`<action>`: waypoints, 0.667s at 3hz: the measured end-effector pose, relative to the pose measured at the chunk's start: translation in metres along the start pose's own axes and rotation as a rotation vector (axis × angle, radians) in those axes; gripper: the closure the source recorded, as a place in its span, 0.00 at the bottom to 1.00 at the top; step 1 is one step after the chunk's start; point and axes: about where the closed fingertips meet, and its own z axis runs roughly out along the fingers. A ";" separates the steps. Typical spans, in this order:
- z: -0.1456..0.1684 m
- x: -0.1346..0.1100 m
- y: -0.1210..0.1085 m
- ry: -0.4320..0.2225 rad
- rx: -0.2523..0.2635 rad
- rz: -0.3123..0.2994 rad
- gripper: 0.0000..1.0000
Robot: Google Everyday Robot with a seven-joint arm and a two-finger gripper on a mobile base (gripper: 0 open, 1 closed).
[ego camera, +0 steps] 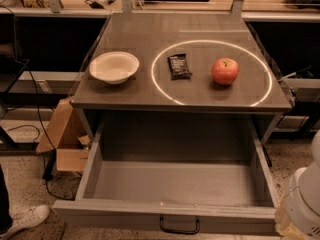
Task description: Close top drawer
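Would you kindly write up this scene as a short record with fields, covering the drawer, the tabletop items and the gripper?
top drawer: pulled wide open, no items seen inside
handle: black loop, centre of the front panel
table: grey top with a bright light ring
bowl: white, left side, outside the ring
snack bar: dark wrapper, inside the ring
apple: red, inside the ring, right of the bar
cardboard box: on the floor, left of the drawer
gripper: white, partly in view at lower right
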 end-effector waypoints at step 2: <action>0.066 -0.027 0.022 -0.061 -0.063 0.013 1.00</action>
